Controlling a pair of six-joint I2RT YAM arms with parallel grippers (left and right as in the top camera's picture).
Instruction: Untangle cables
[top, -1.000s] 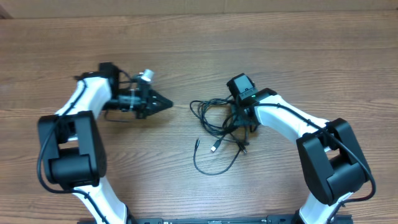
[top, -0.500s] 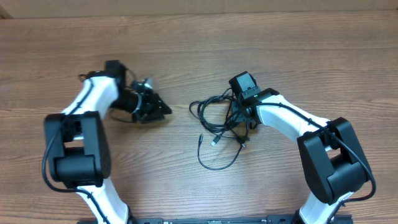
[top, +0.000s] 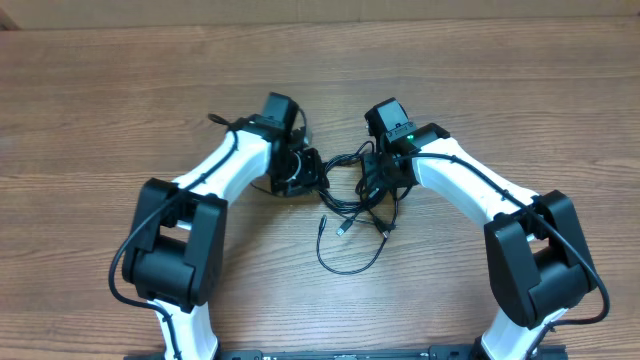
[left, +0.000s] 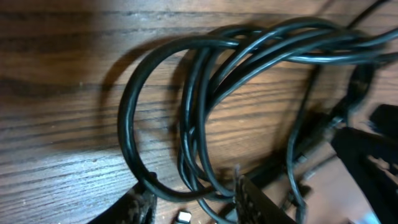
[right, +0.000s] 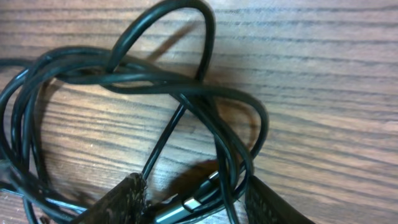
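Note:
A tangle of thin black cables (top: 350, 200) lies on the wooden table between my arms, with a loose loop (top: 352, 266) trailing toward the front. My left gripper (top: 318, 181) is at the tangle's left edge. In the left wrist view its fingers (left: 194, 205) are open, with several cable loops (left: 186, 118) passing between them. My right gripper (top: 379, 188) is at the tangle's right side. In the right wrist view its fingers (right: 196, 202) are open and straddle several strands (right: 224, 143) and a silver-tipped plug (right: 189, 204).
The wooden table (top: 120, 80) stretches around the tangle. Two small plug ends (top: 343, 232) lie just in front of the tangle. A pale wall strip (top: 320, 8) runs along the far edge. Both arm bases stand at the front edge.
My left arm has swung right from the table's left side to the tangle's left edge. The tangle has shifted slightly. The right gripper has stayed over the tangle's right side.

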